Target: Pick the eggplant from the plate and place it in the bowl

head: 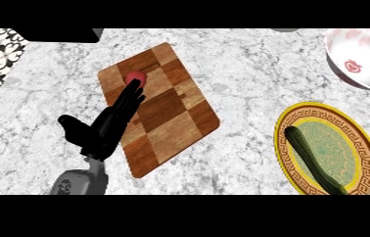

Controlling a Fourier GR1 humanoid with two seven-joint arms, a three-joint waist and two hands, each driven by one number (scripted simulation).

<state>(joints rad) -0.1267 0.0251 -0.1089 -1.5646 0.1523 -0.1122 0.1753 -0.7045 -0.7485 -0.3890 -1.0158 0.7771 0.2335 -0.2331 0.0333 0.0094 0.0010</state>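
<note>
Eggplant (312,158), long, slim, glossy and dark green rather than purple, lies slantwise and untouched on the round gold-rimmed plate (280,138) at four o'clock. That is probably within the unseen right hand's reach. The white glazed bowl (351,59) with red markings waits near it at two o'clock. At eight o'clock the black left hand (101,133) lies over the checkered wooden chopping board (177,121). Its fingers (128,96) are straight and released, with the tips at a small round red thing (135,77). The desk (245,59) is mottled grey marble.
</note>
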